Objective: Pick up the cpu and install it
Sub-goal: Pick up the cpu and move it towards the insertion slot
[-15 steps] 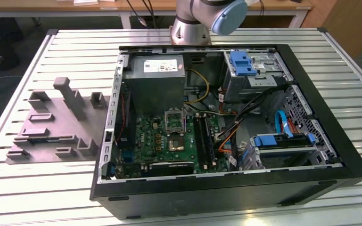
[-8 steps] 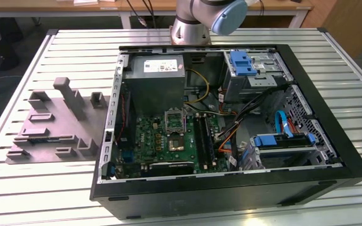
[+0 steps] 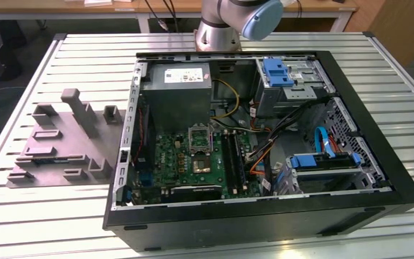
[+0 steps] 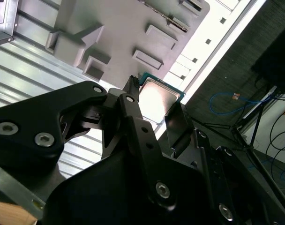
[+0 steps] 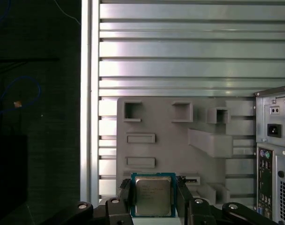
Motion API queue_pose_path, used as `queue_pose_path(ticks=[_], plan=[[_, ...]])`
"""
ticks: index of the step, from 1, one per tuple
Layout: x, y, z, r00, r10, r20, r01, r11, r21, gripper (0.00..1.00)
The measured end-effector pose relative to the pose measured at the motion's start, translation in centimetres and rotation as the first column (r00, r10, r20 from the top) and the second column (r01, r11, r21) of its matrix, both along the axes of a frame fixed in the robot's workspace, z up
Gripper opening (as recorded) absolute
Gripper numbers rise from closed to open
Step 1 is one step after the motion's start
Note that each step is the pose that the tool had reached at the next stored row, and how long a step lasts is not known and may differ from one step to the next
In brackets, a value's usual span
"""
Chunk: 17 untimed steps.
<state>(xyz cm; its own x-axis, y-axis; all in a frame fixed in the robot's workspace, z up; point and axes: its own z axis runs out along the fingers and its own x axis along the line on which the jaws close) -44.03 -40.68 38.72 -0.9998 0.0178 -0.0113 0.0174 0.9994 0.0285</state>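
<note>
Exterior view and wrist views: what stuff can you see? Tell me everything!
cpu: one, silver with green rim, between the jaws.
fixture: one, grey, on the table, exterior view's left.
computer case: one, black, open, on the table.
circuit board: one, green, inside the case.
table: one, silver slats.
arm: one, grey and blue, beyond the case.
jaws: two, black, closed on the cpu.

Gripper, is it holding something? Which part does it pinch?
Yes. The gripper holds the cpu in the air, its fingers pinching two opposite side edges of the chip.
</note>
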Motion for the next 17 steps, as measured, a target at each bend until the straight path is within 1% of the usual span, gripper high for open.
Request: queue_pose_path(ticks=[17], plan=[[0.43,0.0,0.0,1.0,0.0,0.0,0.0,1.0,0.0,0.47]])
